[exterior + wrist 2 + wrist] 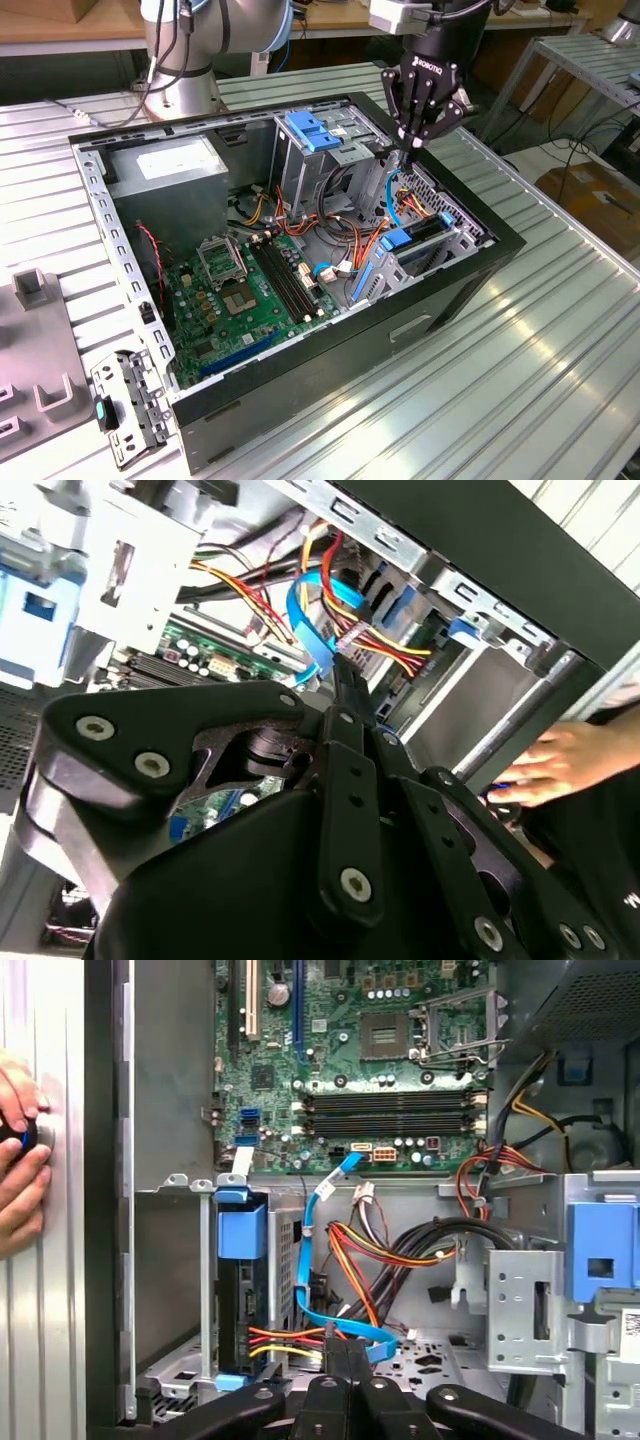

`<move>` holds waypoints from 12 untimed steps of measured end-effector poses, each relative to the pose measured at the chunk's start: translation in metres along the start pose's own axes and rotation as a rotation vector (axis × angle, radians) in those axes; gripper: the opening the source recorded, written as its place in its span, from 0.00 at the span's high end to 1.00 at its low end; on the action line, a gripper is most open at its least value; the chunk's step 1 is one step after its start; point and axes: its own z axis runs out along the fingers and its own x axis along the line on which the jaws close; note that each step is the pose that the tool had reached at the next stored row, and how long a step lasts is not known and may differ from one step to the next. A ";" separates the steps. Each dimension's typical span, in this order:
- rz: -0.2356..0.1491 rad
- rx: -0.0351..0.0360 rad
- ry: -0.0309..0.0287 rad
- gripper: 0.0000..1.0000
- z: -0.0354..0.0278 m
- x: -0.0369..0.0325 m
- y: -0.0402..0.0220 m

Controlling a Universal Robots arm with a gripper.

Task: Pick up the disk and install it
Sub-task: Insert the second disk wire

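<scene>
The disk [232, 1305] sits edge-on inside the lower drive bay of the open computer case [500, 240], its blue side rail [242, 1228] showing at the bay's mouth. In the exterior view the disk [425, 232] lies in the cage at the case's right end. My gripper [411, 146] hangs above that end, a short way off the disk. Its black fingers [336, 1358] are pressed together with nothing visible between them. A blue flat cable [322, 1260] and red-yellow power wires [285, 1338] run close by the fingertips [344, 675].
A metal cage with a blue latch [312, 130] stands at the back of the case. The green motherboard [255, 290] covers the floor and a grey power supply [165, 165] sits at the exterior view's left. A person's hand [18, 1160] rests on the table beside the case.
</scene>
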 end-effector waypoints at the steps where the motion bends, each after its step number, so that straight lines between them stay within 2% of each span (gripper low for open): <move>1: 0.000 0.0001 0.0102 0.83 0.0009 -0.0006 0.0000; 2: 0.000 0.0002 0.0197 0.83 0.0014 -0.0011 -0.0001; 3: 0.000 0.0004 0.0332 0.76 0.0022 -0.0015 -0.0001; 4: 0.000 0.0005 0.0408 0.76 0.0027 -0.0020 -0.0001; 6: 0.000 0.0006 0.0469 0.76 0.0029 -0.0031 -0.0005; 8: 0.000 0.0009 0.0732 0.76 0.0037 -0.0047 -0.0011; 9: 0.000 0.0011 0.0883 0.76 0.0050 -0.0057 -0.0011; 10: 0.000 0.0013 0.0985 0.76 0.0075 -0.0079 -0.0013; 12: 0.000 0.0013 0.0998 0.76 0.0124 -0.0101 -0.0023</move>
